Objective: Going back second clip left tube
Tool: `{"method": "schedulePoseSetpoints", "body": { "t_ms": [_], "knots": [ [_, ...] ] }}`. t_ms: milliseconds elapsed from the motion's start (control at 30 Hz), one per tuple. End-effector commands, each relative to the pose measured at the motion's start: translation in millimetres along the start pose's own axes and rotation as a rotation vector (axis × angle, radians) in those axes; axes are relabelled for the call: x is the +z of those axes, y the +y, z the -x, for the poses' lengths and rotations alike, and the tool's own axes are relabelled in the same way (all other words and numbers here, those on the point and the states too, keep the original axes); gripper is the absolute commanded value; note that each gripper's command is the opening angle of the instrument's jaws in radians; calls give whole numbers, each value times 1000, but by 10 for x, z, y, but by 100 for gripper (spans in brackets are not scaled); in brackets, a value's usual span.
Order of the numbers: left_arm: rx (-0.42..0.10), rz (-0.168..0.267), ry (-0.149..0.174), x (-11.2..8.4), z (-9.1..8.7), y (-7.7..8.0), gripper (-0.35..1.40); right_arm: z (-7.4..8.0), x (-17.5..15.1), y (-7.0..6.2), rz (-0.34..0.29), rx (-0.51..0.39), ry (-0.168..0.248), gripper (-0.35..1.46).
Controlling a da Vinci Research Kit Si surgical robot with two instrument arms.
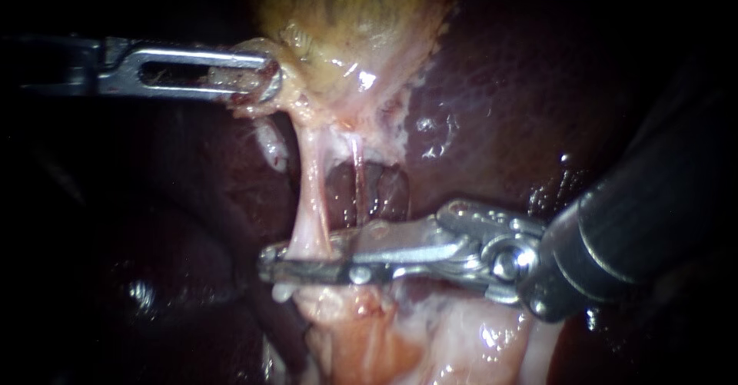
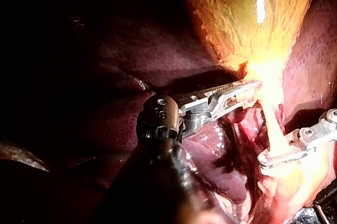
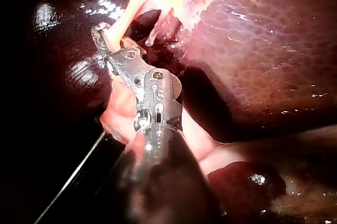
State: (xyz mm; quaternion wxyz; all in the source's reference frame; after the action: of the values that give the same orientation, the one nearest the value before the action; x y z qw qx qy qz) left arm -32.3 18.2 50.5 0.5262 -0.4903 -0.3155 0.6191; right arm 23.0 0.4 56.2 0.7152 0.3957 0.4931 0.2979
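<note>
Left instrument (image 1: pixel 265 77) jaws clamp the gallbladder (image 1: pixel 346 16) neck, right instrument (image 1: pixel 270 266) jaws pinch the left tube (image 1: pixel 311 193) low down: soft, slick, stretched thin, probably tears easily.

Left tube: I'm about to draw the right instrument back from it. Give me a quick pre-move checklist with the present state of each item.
1. Left instrument keeps traction: ok, its jaws are shut on the gallbladder at its lower edge.
2. Left tube stretched and in plain view: ok.
3. Right instrument clear of the left tube: not ok, its tip lies across the tube's lower end.
4. Clip seated on the left tube: cannot tell, the instrument's tip covers that stretch.
5. Right tube free of the right instrument: cannot tell, it runs down behind the metal.
</note>
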Motion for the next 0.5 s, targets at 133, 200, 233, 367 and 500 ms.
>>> {"method": "schedulePoseSetpoints", "body": {
  "t_ms": [133, 200, 233, 367, 500],
  "knots": [
    [1, 1, -1, -2, 0, 2, -35, -1, -1, 0, -1, -5, 0, -35],
    [1, 1, -1, -3, 0, 2, -35, -3, 2, 1, 1, -46, -2, -12],
    [1, 1, -1, -3, 0, 2, -35, -4, 4, 2, 2, -69, -2, 6],
    [1, 2, -1, -4, 0, 3, -35, -5, 9, 9, 40, -151, 16, 44],
    [1, 3, -2, -7, 0, 3, -35, -3, 4, 22, 85, -221, 31, 49]
  ]
}}
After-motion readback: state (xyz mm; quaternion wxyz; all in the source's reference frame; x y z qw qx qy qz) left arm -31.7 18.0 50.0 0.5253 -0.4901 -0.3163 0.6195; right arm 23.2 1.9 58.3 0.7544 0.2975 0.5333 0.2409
